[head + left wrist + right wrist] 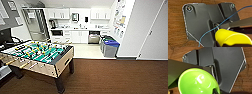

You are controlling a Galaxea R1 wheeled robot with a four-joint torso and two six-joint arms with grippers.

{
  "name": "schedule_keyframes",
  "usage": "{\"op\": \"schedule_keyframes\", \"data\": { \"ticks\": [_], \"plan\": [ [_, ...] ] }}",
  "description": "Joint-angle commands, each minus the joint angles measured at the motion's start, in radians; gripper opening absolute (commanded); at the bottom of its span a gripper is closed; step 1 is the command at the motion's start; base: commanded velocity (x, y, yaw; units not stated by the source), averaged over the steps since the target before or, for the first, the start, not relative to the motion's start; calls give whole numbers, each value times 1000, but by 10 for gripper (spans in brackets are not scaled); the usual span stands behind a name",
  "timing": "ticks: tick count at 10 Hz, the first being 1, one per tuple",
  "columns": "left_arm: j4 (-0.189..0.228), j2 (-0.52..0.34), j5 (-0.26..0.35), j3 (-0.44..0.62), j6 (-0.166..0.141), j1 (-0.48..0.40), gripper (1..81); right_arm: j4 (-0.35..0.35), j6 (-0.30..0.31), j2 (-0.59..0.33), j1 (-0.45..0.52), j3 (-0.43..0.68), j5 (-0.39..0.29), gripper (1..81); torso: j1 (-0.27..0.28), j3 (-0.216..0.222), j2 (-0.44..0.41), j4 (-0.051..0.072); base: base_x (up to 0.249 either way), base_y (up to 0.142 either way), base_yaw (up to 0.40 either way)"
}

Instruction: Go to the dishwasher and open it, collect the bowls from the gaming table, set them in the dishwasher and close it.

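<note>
Yellow bowl over brown wood-grain floor, thin blue cable across.

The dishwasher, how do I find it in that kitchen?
Look past the table-football table to the white kitchen cabinets along the far wall. Under the counter, beside the blue-lidded bins, sits the dishwasher: its grey steel front stands out among white doors.

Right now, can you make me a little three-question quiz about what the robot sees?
1. True or false: the dishwasher at the far kitchen counter stands open.
2. What colour is the bowl in the right wrist view? A red, B light green, C white.
3. Fill in: the table-football table stands on the ____ side of the head view.

Key: 1 false, its door is shut and the steel front shows. 2 B. 3 left.
</note>
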Motion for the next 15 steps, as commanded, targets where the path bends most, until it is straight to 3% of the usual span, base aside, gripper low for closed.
{"op": "schedule_keyframes", "data": {
  "ticks": [1,15],
  "plan": [
    [8,-8,32,0,6,-30,10,-8,-2,0,38,6,-46,10,0,0,0,0,132,0,0],
    [10,-7,32,0,6,-30,10,-7,-3,2,41,6,-49,10,-1,0,0,0,143,0,0]
  ]
}}
